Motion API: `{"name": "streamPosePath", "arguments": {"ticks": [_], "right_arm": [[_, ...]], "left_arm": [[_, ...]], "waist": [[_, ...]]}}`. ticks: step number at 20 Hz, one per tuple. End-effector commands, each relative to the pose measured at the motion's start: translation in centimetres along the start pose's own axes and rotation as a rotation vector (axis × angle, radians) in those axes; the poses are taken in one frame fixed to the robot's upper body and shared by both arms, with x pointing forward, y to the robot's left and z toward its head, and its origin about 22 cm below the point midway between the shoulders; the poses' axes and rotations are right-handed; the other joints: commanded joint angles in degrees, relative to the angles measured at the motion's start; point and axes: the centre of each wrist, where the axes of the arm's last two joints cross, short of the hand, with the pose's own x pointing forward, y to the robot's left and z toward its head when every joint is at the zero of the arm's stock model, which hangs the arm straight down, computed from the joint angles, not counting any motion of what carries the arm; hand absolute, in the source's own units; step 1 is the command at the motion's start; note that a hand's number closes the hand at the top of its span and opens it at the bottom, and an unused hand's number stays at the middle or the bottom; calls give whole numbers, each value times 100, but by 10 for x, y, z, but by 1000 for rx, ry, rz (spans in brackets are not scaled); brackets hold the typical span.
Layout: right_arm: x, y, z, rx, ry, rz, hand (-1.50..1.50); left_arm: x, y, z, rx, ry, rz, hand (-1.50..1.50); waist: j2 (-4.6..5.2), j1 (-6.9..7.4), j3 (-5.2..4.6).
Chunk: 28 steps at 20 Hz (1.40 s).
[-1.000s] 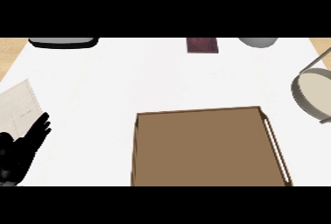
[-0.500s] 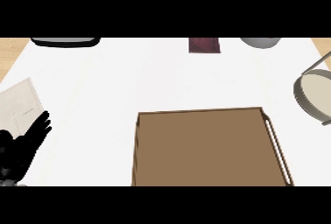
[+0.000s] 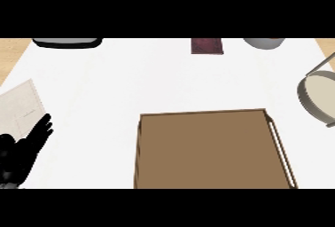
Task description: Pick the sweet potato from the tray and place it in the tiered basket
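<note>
A brown tray (image 3: 209,150) lies on the white counter at lower centre, and its surface shows nothing on it. No sweet potato shows anywhere in the head view. The tiered basket (image 3: 319,95) is cut off by the right edge, a grey rim round a pale inside with a grey post rising from it. My left hand (image 3: 20,153) rests at the lower left edge, black fingers straight and pointing up, holding nothing. My right hand does not show.
A pale sheet (image 3: 20,108) lies at the left above my left hand. Along the far edge sit a dark grey object (image 3: 67,42), a dark red item (image 3: 207,45) and a grey vessel (image 3: 265,43). Wood shows beyond the counter's corners.
The left hand has stayed in essentially the same place. Nothing has moved.
</note>
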Motion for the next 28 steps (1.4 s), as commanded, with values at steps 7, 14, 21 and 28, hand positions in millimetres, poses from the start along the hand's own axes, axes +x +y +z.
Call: {"name": "streamPosePath", "arguments": {"ticks": [7, 14, 21, 28], "right_arm": [[-12, 21, -7, 395, 219, -17, -150], [-37, 31, 4, 353, 330, -146, -150], [-45, -4, -4, 55, 369, -374, -150], [-106, -59, 19, 35, 609, -629, -150]], "left_arm": [[11, -11, -15, 9, -14, 59, 0], [4, -16, -2, -2, 1, 54, 0], [-15, -5, 0, 4, 14, 54, 0], [0, -8, 2, 35, 8, 60, 0]], "waist": [[26, -91, -69], [9, -76, -59], [11, -109, -60], [-33, -203, -60]]}}
